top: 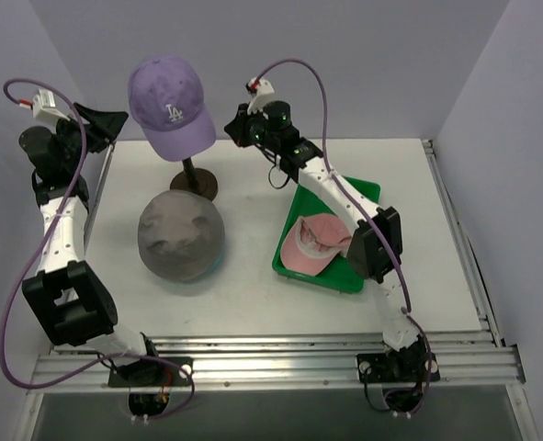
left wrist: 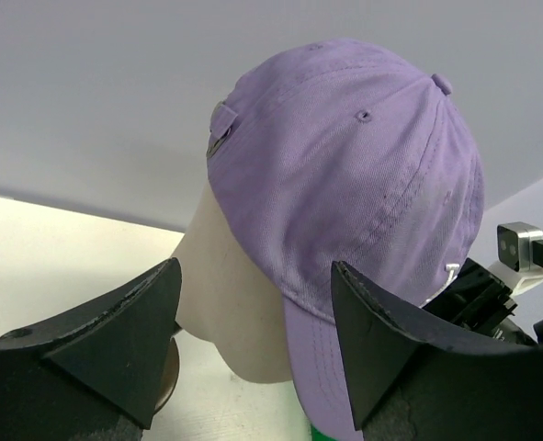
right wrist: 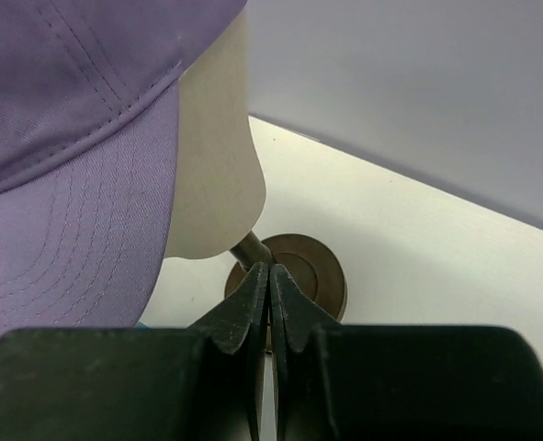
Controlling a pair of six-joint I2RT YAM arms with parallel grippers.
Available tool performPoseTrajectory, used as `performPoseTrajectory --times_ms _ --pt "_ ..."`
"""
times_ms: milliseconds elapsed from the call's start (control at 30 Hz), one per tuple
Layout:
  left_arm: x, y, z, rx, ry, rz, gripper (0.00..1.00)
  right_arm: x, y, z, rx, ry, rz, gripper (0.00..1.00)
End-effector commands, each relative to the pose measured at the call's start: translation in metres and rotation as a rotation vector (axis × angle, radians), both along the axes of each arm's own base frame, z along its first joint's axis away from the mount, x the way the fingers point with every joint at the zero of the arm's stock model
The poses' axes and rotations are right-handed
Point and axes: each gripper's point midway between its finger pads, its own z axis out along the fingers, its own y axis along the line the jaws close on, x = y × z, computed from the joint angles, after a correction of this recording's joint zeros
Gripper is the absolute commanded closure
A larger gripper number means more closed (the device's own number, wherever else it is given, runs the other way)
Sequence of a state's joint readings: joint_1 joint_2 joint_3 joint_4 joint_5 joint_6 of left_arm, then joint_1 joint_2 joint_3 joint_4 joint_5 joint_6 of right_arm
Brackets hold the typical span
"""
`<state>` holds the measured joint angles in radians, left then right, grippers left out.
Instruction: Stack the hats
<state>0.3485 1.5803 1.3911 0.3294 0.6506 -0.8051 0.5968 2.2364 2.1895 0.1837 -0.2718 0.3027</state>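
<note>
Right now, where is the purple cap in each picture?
Top external: the purple cap sits at the upper left of centre.
Left wrist: the cap fills the centre and right.
Right wrist: the cap fills the upper left corner.
Shared landmark: the cream head under the cap shows in both wrist views; its brown base shows in the top and right wrist views.

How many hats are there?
3: a lilac baseball cap on the cream mannequin head, a grey round floppy hat on the white table, a pink baseball cap in the green tray. None seems hidden.
</note>
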Motion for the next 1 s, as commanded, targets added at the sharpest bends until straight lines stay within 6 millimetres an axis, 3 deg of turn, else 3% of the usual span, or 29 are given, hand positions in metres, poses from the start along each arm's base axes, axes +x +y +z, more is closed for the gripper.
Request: performPoseTrajectory --times_ms 0,500,533,633,667,700,867,967 --pt "-0.011 0.006 0.013 0.037 -0.039 0.067 0.26 0.004 0.001 0.036 -0.001 -0.120 -0.026 1.00" --pt "-0.008 -0.004 0.000 0.010 -0.012 0.047 0.28 -0.022 0.027 0.019 -0.115 -0.174 0.032 1.00" --pt "-0.008 -0.004 -0.004 0.006 -0.001 0.049 0.31 -0.024 0.028 0.022 -0.111 -0.181 0.037 1.00" --pt "-0.006 0.001 -0.024 -0.021 0.061 0.080 0.57 -0.029 0.029 0.023 -0.125 -0.194 0.045 1.00" --pt "-0.003 0.010 -0.032 -0.029 0.090 0.123 0.72 -0.028 0.028 0.021 -0.131 -0.196 0.044 1.00" --pt "0.000 0.012 -0.043 -0.027 0.125 0.133 0.77 -0.028 0.027 0.021 -0.138 -0.198 0.039 1.00" --pt "0.012 0.005 -0.066 -0.033 0.202 0.107 0.97 -0.023 0.018 0.022 -0.154 -0.198 0.013 1.00" --pt "0.018 -0.005 -0.067 -0.011 0.206 0.086 0.98 -0.020 0.014 0.022 -0.159 -0.198 -0.002 1.00"
